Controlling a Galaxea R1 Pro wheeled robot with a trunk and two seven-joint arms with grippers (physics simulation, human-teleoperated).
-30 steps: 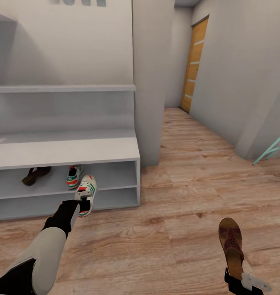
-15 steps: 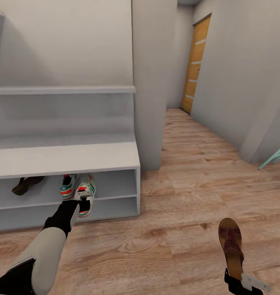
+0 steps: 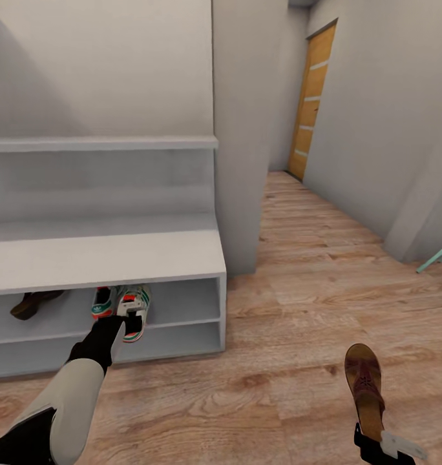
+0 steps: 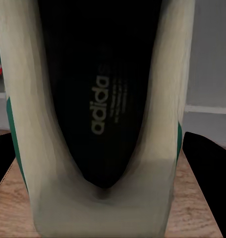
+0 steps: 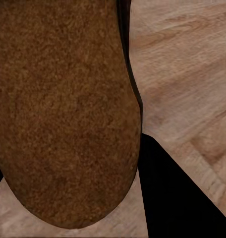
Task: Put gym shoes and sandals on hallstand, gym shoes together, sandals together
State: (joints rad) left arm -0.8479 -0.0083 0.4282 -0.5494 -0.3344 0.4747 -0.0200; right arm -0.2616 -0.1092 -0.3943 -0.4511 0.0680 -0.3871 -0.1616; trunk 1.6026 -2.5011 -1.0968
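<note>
My left gripper is shut on the heel of a white gym shoe with green stripes. Its toe reaches into the upper open level of the grey hallstand. The shoe's black insole faces the left wrist camera between dark fingers. The other gym shoe sits on that same level, right beside the held one. A brown sandal lies farther left on that level. My right gripper is shut on the second sandal above the corridor floor; its brown footbed shows close up.
A grey wall pillar stands at the hallstand's right end. The corridor runs on to a wooden door at the far end. A teal frame pokes in at the right edge. Wood flooring lies open between the two arms.
The whole view has moved closer to the hallstand. The held gym shoe now sits beside the shelved gym shoe at the shelf opening. The right arm and its sandal keep their place.
</note>
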